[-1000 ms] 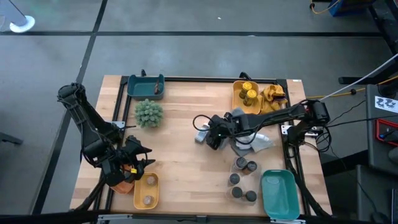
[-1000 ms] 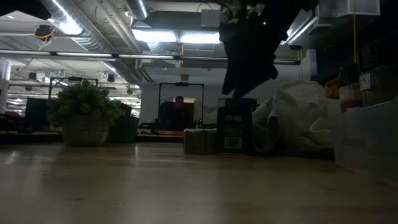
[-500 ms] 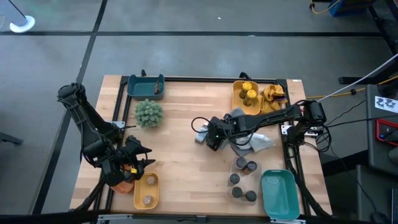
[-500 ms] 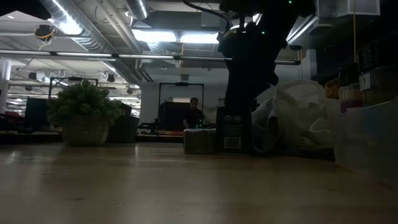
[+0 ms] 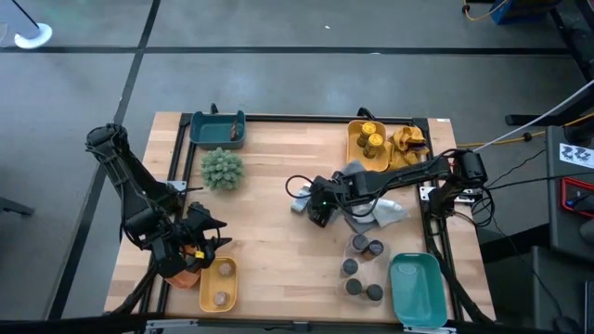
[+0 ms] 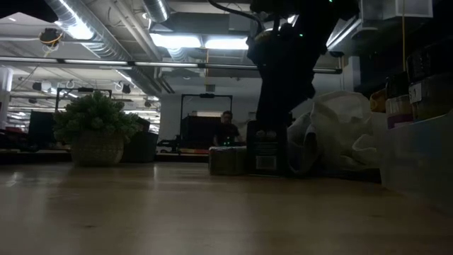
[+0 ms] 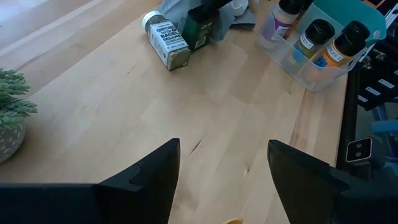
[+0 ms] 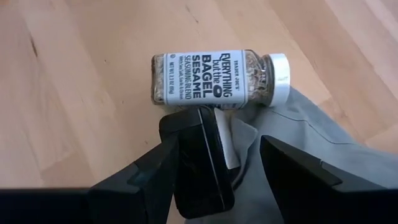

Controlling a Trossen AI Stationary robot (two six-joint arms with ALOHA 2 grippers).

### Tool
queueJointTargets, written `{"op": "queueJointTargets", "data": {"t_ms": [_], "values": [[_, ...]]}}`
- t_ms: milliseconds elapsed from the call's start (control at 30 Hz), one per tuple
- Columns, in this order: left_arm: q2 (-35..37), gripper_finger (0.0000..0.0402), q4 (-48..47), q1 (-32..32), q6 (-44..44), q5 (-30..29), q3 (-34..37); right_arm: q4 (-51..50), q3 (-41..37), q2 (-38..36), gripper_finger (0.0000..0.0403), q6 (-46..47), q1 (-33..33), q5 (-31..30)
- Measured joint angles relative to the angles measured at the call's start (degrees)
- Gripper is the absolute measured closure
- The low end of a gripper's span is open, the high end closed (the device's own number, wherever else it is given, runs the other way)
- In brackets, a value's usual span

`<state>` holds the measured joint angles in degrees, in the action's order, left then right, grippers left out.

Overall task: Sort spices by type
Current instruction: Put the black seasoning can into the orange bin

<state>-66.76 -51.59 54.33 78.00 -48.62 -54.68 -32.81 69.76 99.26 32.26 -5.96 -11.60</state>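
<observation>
My right gripper [image 5: 318,204] is open and reaches to the table's middle. It points down over a dark, upright spice tin [image 8: 199,158], and its fingers stand on either side of that tin [image 6: 265,150]. A clear sesame jar with a white lid [image 8: 214,78] lies on its side just beyond the tin, beside the grey cloth [image 8: 311,124]. Other spices stand in a yellow tray [image 5: 367,141] at the far edge. More stand in a clear container [image 5: 362,269] and a near yellow tray [image 5: 218,283]. My left gripper [image 7: 224,180] waits open at the near left [image 5: 200,243]. My right gripper comes at the dark tin from above, with the tin's top [image 8: 193,134] between its open fingers. One finger [image 8: 149,177] lies right beside the tin's side and the other stands off with a gap. I cannot tell whether either touches it. The tin stands upright on the table.
A bushy plant ball [image 5: 221,169] stands far left, with a teal tray [image 5: 218,128] behind it. A teal bin [image 5: 415,288] sits at the near right and a yellow cloth [image 5: 408,144] at the far right. Grey and white cloths [image 5: 376,206] are heaped under the right arm. Bare wood [image 5: 269,250] lies between the arms.
My right gripper has come down from above the dark tin until its fingers stand around the tin's top, and it has shifted slightly toward the table's left. The tin and the lying jar have stayed where they were.
</observation>
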Motion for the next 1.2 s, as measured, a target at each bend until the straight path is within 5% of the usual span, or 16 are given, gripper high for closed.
{"op": "queueJointTargets", "data": {"t_ms": [867,1200], "values": [[0.0,0.0176,0.02,0.0,1.0,0.01,0.0,-2.25,4.54,-0.07,0.0175,-6.19,-0.02,-0.74],[0.0,0.0176,0.0,0.0,1.46,0.02,0.0,-6.91,4.93,-0.07,0.0175,-10.26,-0.09,4.73]]}}
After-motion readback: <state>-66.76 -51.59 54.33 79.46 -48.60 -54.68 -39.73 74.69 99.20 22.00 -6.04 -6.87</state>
